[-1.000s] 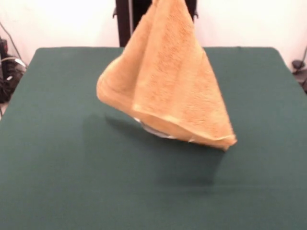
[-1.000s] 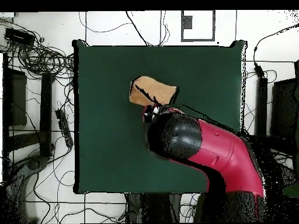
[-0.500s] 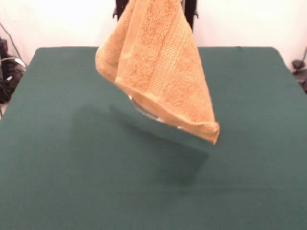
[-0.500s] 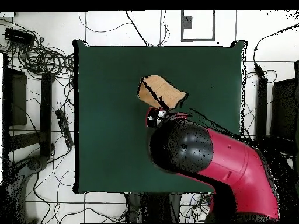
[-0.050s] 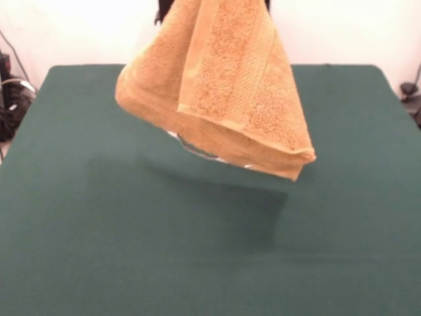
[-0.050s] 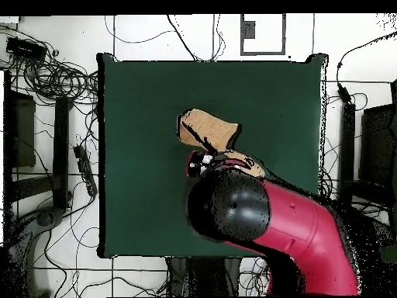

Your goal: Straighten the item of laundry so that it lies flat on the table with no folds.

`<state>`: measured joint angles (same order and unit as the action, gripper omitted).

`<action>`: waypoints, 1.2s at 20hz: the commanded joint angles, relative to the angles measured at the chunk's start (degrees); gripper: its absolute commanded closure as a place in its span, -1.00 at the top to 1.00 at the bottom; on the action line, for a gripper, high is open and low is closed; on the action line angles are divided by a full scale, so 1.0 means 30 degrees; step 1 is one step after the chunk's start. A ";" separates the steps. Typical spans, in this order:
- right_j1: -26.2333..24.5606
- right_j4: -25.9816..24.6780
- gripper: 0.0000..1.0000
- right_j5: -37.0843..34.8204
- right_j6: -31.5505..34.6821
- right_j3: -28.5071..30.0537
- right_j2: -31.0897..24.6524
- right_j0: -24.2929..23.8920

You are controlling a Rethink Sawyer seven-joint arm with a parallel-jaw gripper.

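Note:
The item of laundry [image 5: 223, 92] is an orange-tan terry towel that hangs in the air, folded over itself into a cone. Its lowest corner is at the right, clear of the dark green table [image 5: 99, 230], and its shadow falls on the cloth below. The towel's top runs out of the front view, so the gripper holding it is hidden there. In the overhead view the towel [image 6: 208, 129] shows as a small tan patch above the table [image 6: 139, 101] near its middle. The red and black arm [image 6: 256, 213] covers the gripper.
Cables [image 6: 54, 74] lie on the floor to the left of the table in the overhead view, and dark equipment [image 6: 19, 128] stands at both sides. More cables [image 5: 13, 92] show at the left edge of the front view.
The hanging towel has risen a little and swung, its folds turning and its lower corner lifting. The arm's head has shifted toward the bottom of the overhead view.

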<state>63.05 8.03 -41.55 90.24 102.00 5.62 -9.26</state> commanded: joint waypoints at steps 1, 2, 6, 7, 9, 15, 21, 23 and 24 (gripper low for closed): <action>-0.0751 0.0644 -1.00 0.2361 0.7058 0.3666 -0.0021 0.2756; -0.0933 0.0505 -1.00 0.2612 0.7748 0.3507 0.0368 0.3404; -0.1906 0.0677 -1.00 0.3274 0.9930 0.2870 0.1743 0.5745; -0.2128 0.0884 -1.00 0.3557 1.0248 0.2907 0.1892 0.6095; -0.2540 0.1222 -1.00 0.4006 1.0799 0.2935 0.2180 0.6696; -0.2736 0.1700 -1.00 0.4463 1.2396 0.3323 0.2658 0.8108; -0.2656 0.1320 -1.00 0.4561 1.2281 0.3375 0.2379 0.7963; -0.3833 0.0902 -1.00 0.6675 1.1264 0.3469 0.1301 0.6488; -0.4525 0.0620 -1.00 0.7906 1.0859 0.3470 0.0683 0.5708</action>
<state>57.38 10.13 -28.48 114.99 105.58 12.92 13.45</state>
